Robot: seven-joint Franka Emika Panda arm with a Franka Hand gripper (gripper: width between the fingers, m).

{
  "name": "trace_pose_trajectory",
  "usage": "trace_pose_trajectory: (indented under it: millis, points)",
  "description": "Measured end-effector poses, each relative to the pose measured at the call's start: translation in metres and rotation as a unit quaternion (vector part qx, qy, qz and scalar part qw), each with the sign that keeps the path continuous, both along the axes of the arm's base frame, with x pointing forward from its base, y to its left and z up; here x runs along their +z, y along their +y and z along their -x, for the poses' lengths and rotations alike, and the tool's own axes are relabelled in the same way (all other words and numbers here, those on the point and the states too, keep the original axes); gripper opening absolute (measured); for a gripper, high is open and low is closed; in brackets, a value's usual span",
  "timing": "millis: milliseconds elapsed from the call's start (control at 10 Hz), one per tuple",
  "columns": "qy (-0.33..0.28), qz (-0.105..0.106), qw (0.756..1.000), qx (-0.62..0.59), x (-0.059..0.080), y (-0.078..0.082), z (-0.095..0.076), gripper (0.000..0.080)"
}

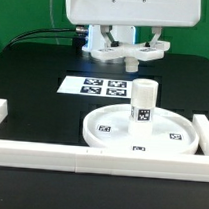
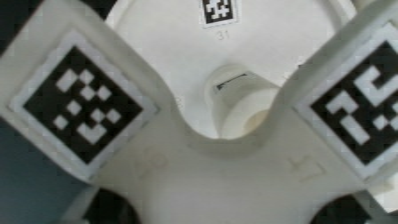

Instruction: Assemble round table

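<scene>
Exterior view: I see my pincer [image 1: 129, 48] gripping the tagged white cross base [image 1: 121, 57] aloft; leg [image 1: 143, 101] upright on disc [image 1: 103, 132] by the table's [image 1: 33, 100] near edge.

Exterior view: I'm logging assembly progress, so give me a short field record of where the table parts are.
round disc: flat on the table, inside the border bars
cylinder leg: upright at the disc's middle
cross-shaped base: in the pincer, up and just left of the leg's top
pincer: shut on the base
</scene>
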State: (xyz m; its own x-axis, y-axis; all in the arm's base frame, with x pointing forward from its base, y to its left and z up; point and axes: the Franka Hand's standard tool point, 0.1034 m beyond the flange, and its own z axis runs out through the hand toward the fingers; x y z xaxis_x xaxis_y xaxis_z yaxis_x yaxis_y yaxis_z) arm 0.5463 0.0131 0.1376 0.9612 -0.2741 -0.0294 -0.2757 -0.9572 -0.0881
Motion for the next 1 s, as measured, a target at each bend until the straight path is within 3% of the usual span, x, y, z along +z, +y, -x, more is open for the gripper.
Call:
trace_pose_trajectory:
  millis: [300,700,1000]
  points:
    - [0.015,0.009,0.998,0.057,-0.013,0.018,-0.006,0.0449]
    - [0.012,0.009,0.998,0.059,-0.014,0.019,-0.008,0.0449]
    - [0.010,0.011,0.997,0.072,-0.023,0.024,-0.005,0.0449]
